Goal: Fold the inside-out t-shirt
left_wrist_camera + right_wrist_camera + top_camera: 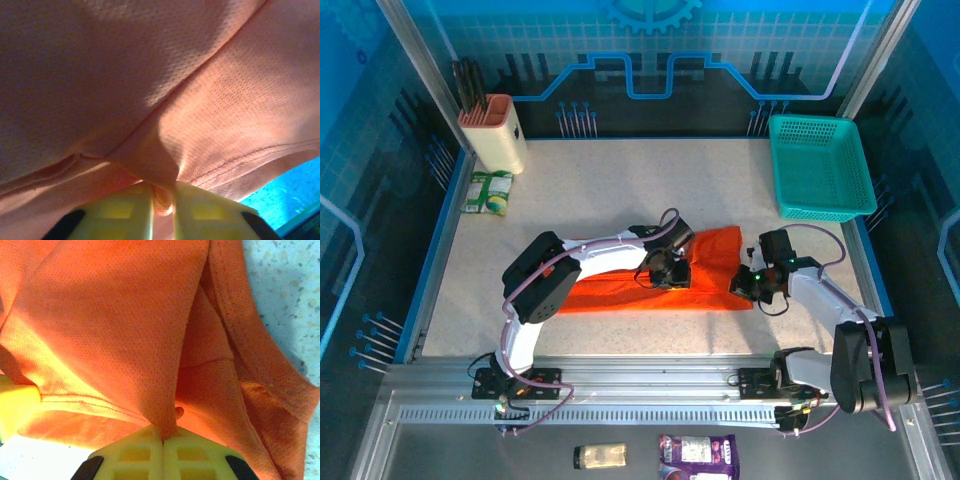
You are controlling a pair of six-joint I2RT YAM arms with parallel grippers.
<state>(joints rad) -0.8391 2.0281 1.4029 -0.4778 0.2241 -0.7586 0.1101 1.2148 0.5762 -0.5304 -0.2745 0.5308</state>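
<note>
The inside-out t-shirt (715, 250) lies as a long orange band across the middle of the table. My left gripper (668, 272) sits on the band's middle. In the left wrist view its yellow fingers (120, 215) are shut on a pinched ridge of the t-shirt (225, 100), with the left gripper (163, 205) pressed into the cloth. My right gripper (752, 282) is at the band's right end. In the right wrist view the right gripper (163, 440) is shut on a narrow fold of the t-shirt (110, 315), whose hem seam runs to the left.
A teal mesh basket (820, 165) stands at the back right. A holder with dark handles (492, 125) and a green packet (488, 192) are at the back left. Bare speckled table (620, 180) lies behind the shirt. A small jar and a purple packet lie below the front rail.
</note>
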